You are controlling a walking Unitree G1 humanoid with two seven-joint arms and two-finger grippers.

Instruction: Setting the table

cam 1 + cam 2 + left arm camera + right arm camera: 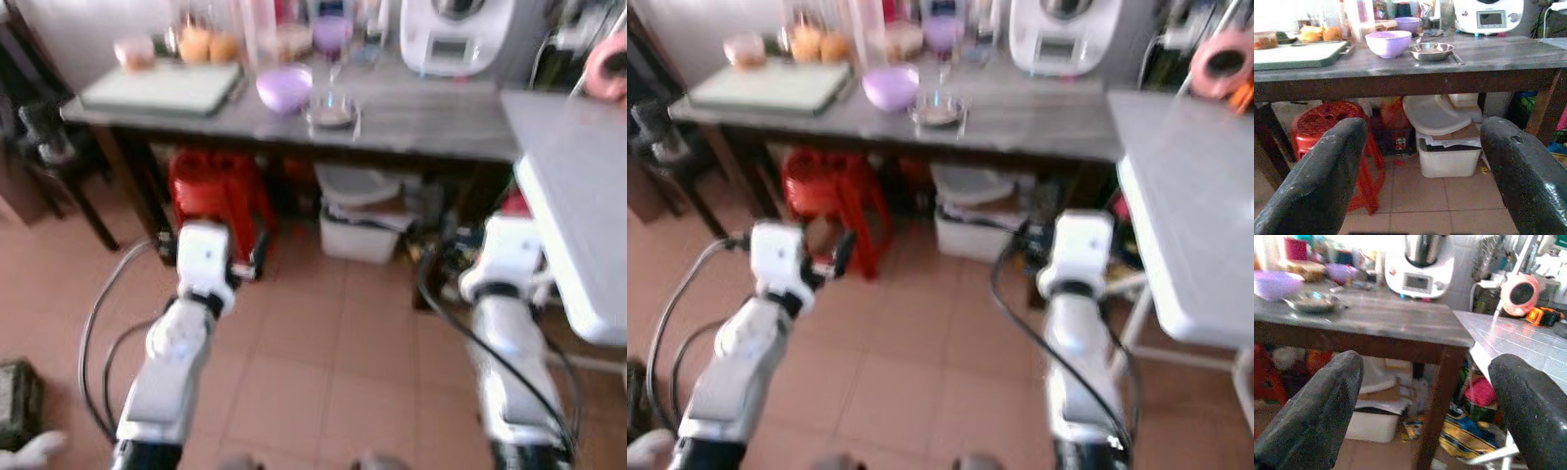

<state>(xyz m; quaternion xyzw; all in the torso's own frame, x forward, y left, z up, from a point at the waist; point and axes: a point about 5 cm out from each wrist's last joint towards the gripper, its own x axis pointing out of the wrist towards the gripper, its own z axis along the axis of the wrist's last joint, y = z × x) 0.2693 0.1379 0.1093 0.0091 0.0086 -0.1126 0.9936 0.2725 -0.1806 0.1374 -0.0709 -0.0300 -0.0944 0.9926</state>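
Table (421, 122) dark, grey-topped – purple bowl (284, 87), steel dish (330, 110); tiled floor (313, 352) – both jaws released

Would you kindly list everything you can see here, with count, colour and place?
Table: one, dark wood with a grey top, ahead.
Large bowl: one, lilac, mid table.
Small bowl: one, purple, at the back of the table.
Steel dish: one, silver, beside the large bowl.
Tray: one, pale green, left end of the table.
Buns: two or so, orange-brown, behind the tray.
Kitchen machine: one, white, back right of the table.
Stool: one, red, under the table.
Bin: one, white, under the table.
White table: one, at the right.
Fan: one, pink, on the white table.
Left gripper: black, open, held low.
Right gripper: black, open, held low.
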